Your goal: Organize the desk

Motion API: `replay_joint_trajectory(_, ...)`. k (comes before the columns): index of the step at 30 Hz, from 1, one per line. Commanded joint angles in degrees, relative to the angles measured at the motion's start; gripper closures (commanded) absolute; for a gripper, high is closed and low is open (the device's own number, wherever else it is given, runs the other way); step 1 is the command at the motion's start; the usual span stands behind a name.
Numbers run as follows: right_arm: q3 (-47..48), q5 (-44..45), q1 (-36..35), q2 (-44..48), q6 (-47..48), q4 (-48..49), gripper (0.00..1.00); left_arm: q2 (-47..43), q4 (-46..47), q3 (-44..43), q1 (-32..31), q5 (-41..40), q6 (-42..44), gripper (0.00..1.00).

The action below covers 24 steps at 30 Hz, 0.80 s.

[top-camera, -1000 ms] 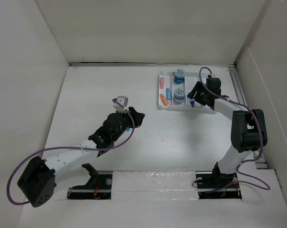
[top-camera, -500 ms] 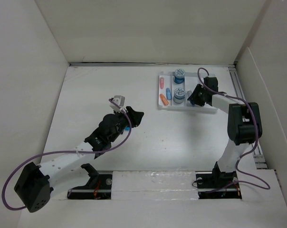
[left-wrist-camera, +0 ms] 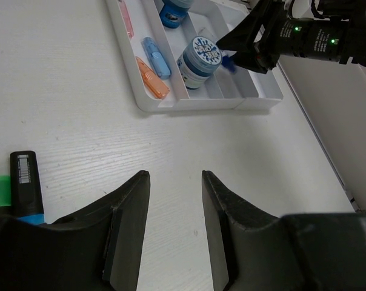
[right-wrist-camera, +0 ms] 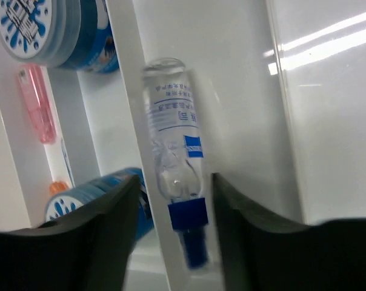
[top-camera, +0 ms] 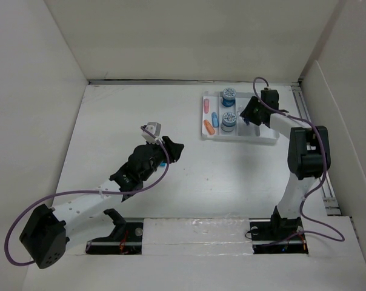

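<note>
The desk (top-camera: 110,133) is a white tabletop walled by white panels. A white compartment tray (top-camera: 256,138) sits at its far right, holding two blue tubs (top-camera: 229,121), a pink piece (top-camera: 205,106), a blue piece (top-camera: 215,119) and an orange piece (top-camera: 209,127). My right gripper (right-wrist-camera: 174,177) is open over the tray's right compartment. Its jaws stand either side of a clear bottle (right-wrist-camera: 171,145) with a blue cap, which lies against the divider. My left gripper (left-wrist-camera: 174,174) is open and empty above bare desk mid-table. A black and blue marker and a green one lie just to its left.
Tall white panels (top-camera: 31,91) close in the left, back and right sides. A metal rail (top-camera: 304,115) runs along the right edge beside the tray. The arm bases and their cables sit at the near edge (top-camera: 195,233).
My right gripper has moved a little farther back over the tray's right compartment, and the blue cap still shows from above. My left arm has shifted only slightly.
</note>
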State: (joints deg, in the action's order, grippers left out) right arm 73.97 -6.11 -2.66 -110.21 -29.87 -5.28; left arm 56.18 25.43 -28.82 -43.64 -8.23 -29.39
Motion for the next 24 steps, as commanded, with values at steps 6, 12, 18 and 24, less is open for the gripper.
replay_joint_trajectory(6,1.97,3.99,0.37,4.91,2.27,2.73,0.24,0.15,1.64,-0.27,0.31,-0.74,0.03,0.64)
replay_joint_trajectory(12,-5.41,9.96,-6.20,22.12,4.11,7.21,0.84,-3.44,0.06,0.69,0.31,-6.17,-1.98,0.71)
replay_joint_trajectory(18,-11.48,20.76,-31.06,26.90,4.29,7.56,1.00,-18.28,-1.44,7.28,0.31,-19.36,-7.25,1.00)
replay_joint_trajectory(24,-5.08,23.25,-49.08,17.33,3.85,6.69,0.56,-34.98,-3.88,13.61,0.31,-28.84,-12.17,0.78)
